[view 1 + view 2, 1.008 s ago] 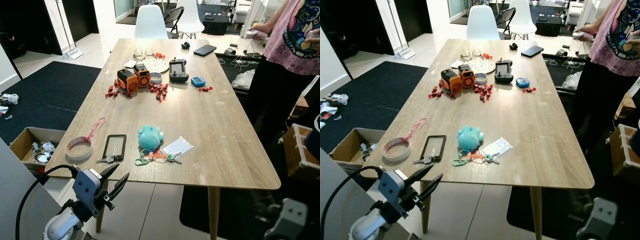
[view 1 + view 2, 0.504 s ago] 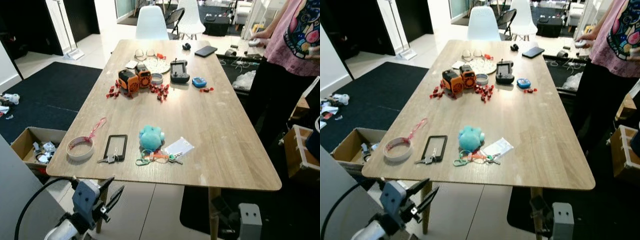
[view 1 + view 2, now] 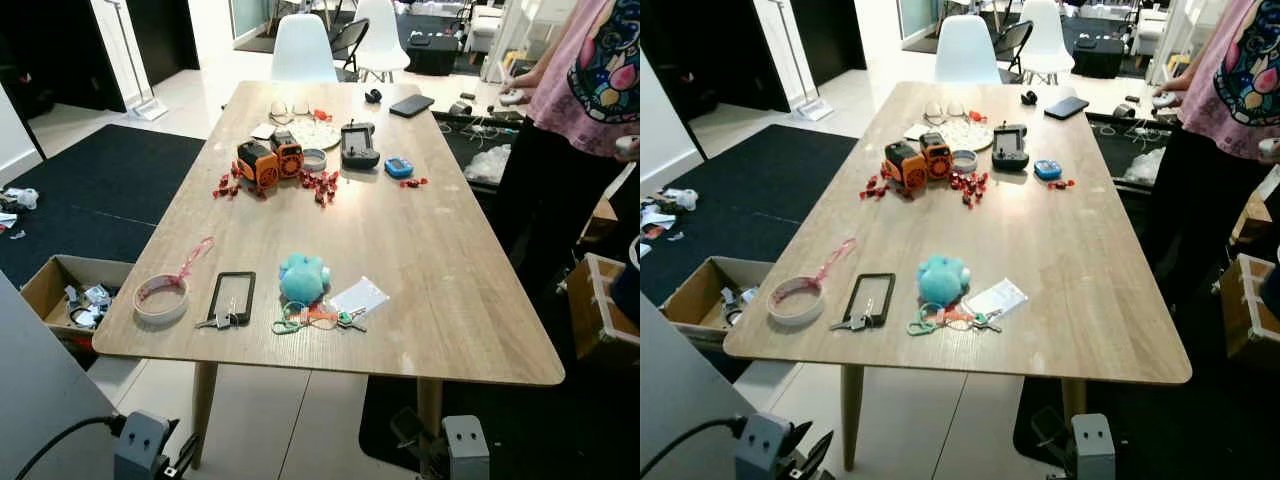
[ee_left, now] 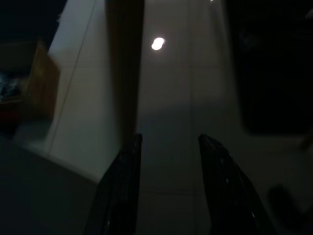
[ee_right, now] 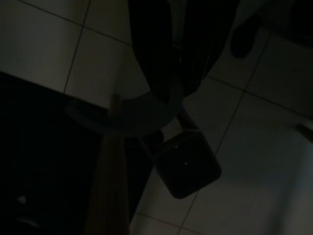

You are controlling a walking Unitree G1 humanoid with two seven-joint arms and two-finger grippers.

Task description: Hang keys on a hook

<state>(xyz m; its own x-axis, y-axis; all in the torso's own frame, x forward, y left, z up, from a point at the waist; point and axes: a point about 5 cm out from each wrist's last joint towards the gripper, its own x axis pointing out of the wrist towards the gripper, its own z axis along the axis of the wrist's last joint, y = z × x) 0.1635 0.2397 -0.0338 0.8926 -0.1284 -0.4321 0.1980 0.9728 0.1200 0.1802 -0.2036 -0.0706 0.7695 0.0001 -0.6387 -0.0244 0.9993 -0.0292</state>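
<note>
The keys (image 3: 318,319) lie flat on the wooden table (image 3: 430,250), near its front edge, on a bunch with green and orange tags. Touching them on the far side sits a teal plush toy (image 3: 302,277), and just beside them, toward the person's side, lies a small clear packet (image 3: 359,296). On the other side of the plush rests a black phone-shaped frame (image 3: 230,297) with another small key at its near end, and beyond that a roll of tape (image 3: 160,298) with a pink ribbon. Farther up the table from the keys stand two orange gadgets (image 3: 268,159) among scattered red bits. A person (image 3: 585,80) in a pink shirt stands beside the table.

Both arms hang low, below the table edge. The left gripper (image 4: 168,186) points at the tiled floor, its fingers apart. The right gripper (image 5: 168,73) hangs in shadow, its fingers close together and holding a dark hook.
</note>
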